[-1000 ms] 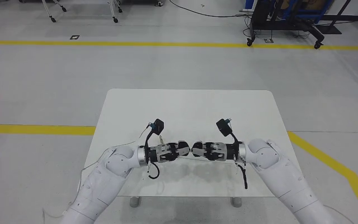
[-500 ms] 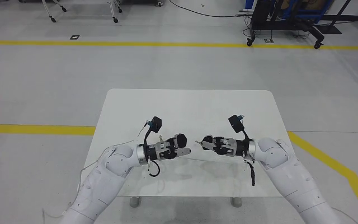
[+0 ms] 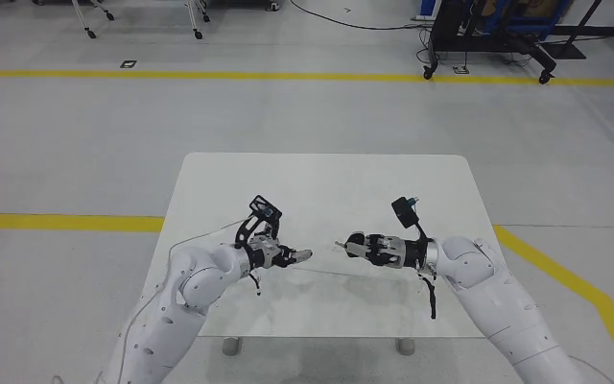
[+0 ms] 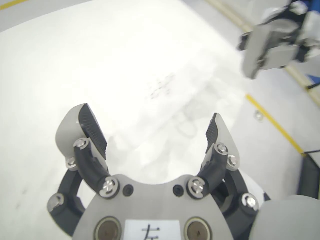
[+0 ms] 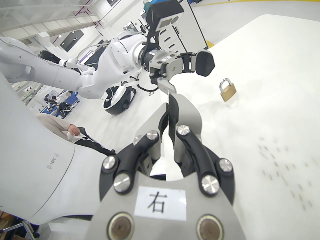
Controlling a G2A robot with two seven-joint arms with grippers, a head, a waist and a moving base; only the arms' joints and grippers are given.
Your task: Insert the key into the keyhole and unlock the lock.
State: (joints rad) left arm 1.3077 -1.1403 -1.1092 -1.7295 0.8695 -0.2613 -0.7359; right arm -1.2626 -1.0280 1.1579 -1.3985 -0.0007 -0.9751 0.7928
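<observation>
A small brass padlock with a silver shackle stands on the white table, just beyond my left gripper. My left gripper is open and empty and hovers low over the table; it also appears in the top view and in the right wrist view. My right gripper faces it from a short gap away. Its fingers are pressed shut on what looks like the key, with a thin tip poking out toward the left gripper.
Faint dark scuff marks dot the tabletop near the right gripper. Both arms hang over the table's near half. Yellow floor lines run past the table on both sides.
The two grippers touched tip to tip a second ago and have drawn apart. The left wrist has since rolled over and now stands open and empty. The right arm has held still for the last half second.
</observation>
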